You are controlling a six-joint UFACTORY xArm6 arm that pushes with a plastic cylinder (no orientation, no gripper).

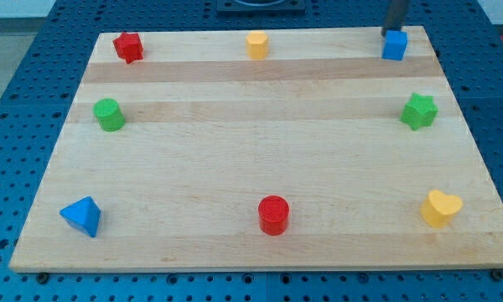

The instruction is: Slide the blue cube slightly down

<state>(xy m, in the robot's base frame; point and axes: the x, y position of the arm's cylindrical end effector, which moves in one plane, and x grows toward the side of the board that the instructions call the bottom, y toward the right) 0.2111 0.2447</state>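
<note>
The blue cube [394, 45] sits near the top right corner of the wooden board [251, 159]. My rod comes down from the view's top edge, and my tip [394, 31] rests just above the cube's top side, touching or nearly touching it. The cube's upper edge partly hides the very end of the tip.
A red star-like block [128, 47] is at top left, a yellow block [257, 44] at top middle, a green cylinder [109, 114] at left, a green star [419, 111] at right, a blue pyramid-like block [82, 216] at bottom left, a red cylinder [274, 215] at bottom middle, a yellow heart [440, 208] at bottom right.
</note>
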